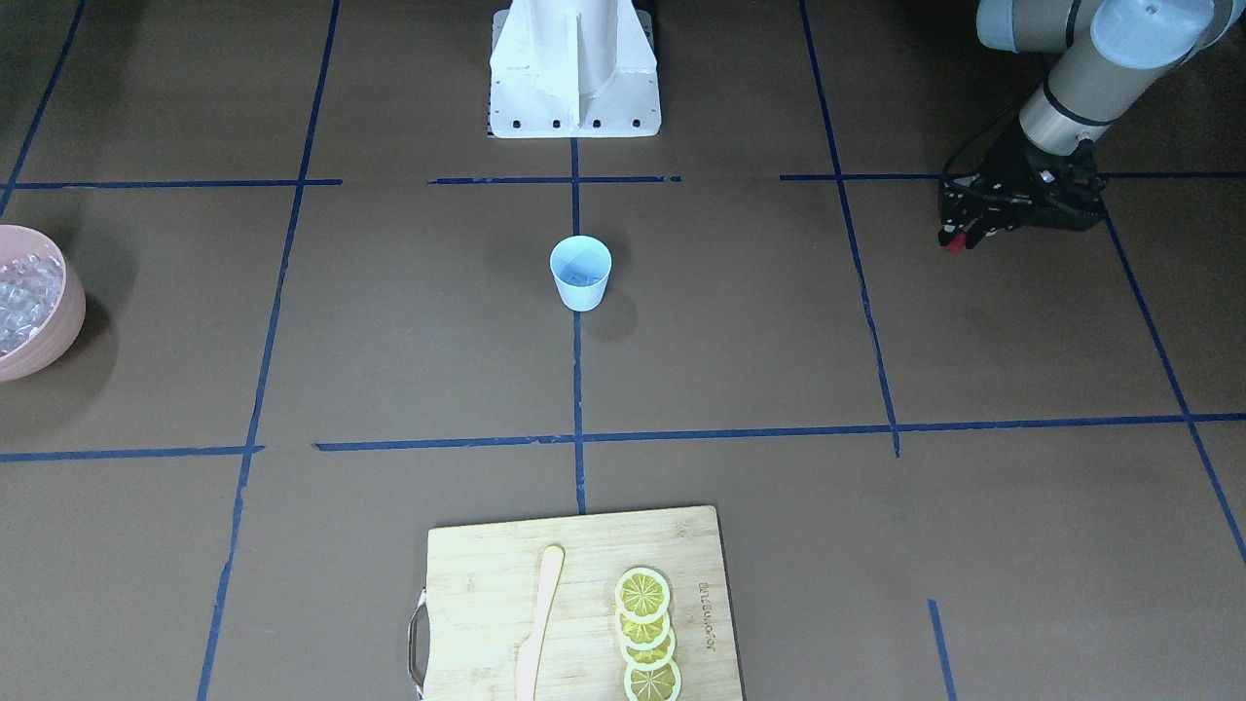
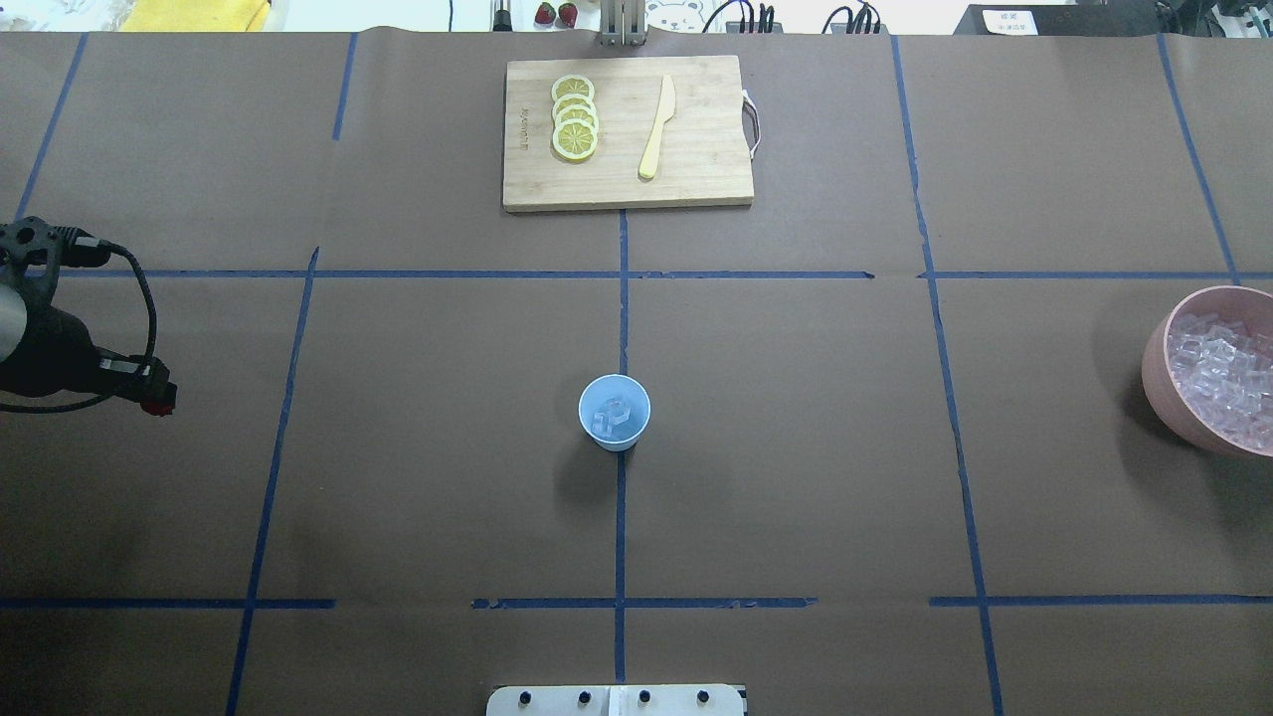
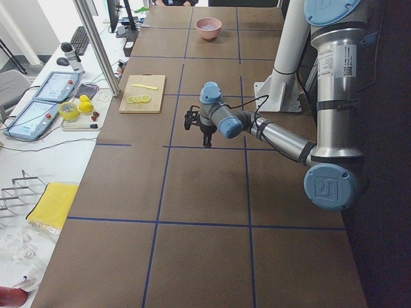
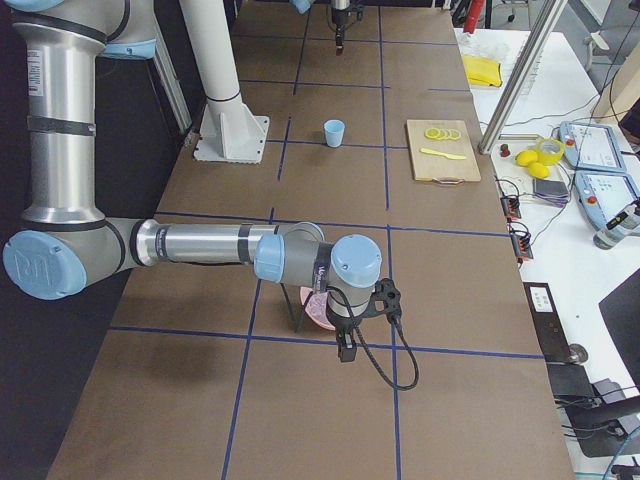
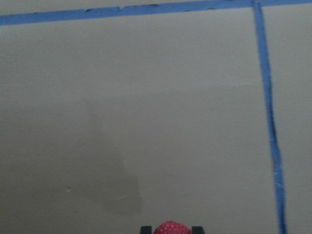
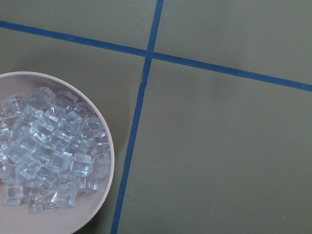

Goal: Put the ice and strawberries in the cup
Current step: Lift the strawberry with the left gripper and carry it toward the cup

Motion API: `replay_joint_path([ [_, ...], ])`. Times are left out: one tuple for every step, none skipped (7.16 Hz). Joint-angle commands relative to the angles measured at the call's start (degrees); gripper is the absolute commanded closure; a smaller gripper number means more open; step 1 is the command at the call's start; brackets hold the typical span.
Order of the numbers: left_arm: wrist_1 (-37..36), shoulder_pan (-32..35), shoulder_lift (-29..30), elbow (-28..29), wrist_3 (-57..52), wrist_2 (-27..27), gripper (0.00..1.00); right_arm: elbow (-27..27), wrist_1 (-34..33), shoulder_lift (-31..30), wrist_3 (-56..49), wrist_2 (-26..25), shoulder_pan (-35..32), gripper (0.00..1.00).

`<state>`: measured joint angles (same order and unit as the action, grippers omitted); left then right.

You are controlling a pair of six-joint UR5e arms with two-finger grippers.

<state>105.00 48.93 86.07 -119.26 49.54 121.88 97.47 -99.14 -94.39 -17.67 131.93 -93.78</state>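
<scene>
The pale blue cup (image 2: 615, 435) stands upright at the table's middle, with a few clear ice cubes (image 2: 613, 416) inside; it also shows in the front view (image 1: 581, 287). My left gripper (image 2: 151, 394) hovers far to the cup's left, shut on a small red strawberry (image 5: 170, 228), whose red tip shows in the front view (image 1: 954, 242). My right gripper (image 4: 345, 350) shows only in the exterior right view, above the pink bowl (image 6: 106, 146) full of ice (image 6: 48, 151); I cannot tell whether it is open or shut.
A wooden cutting board (image 2: 696, 174) at the far side carries lemon slices (image 2: 575, 117) and a wooden knife (image 2: 656, 129). The pink bowl (image 2: 1159, 368) sits at the table's right edge. Two more strawberries (image 2: 555, 13) lie beyond the table's far edge.
</scene>
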Motion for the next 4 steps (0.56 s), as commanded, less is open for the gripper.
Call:
replay_joint_path([
  [-15.54,-0.23,8.96,-6.50,0.03,-0.41,1.00,0.00,0.00,0.00,0.01,-0.01,0.00,0.01],
  [-21.70,-0.41,15.46,-6.42,0.12,-0.59,1.00,0.00,0.00,0.00,0.09,-0.01,0.00,0.01],
  [-27.07,-1.98,22.06,-5.73,0.56,-0.76,1.00,0.00,0.09,0.00,0.10,-0.01,0.00,0.01],
  [-29.91,-4.34,28.39,-3.02,1.17,-0.94,1.00,0.00,0.09,0.00,0.18,-0.01,0.00,0.01],
])
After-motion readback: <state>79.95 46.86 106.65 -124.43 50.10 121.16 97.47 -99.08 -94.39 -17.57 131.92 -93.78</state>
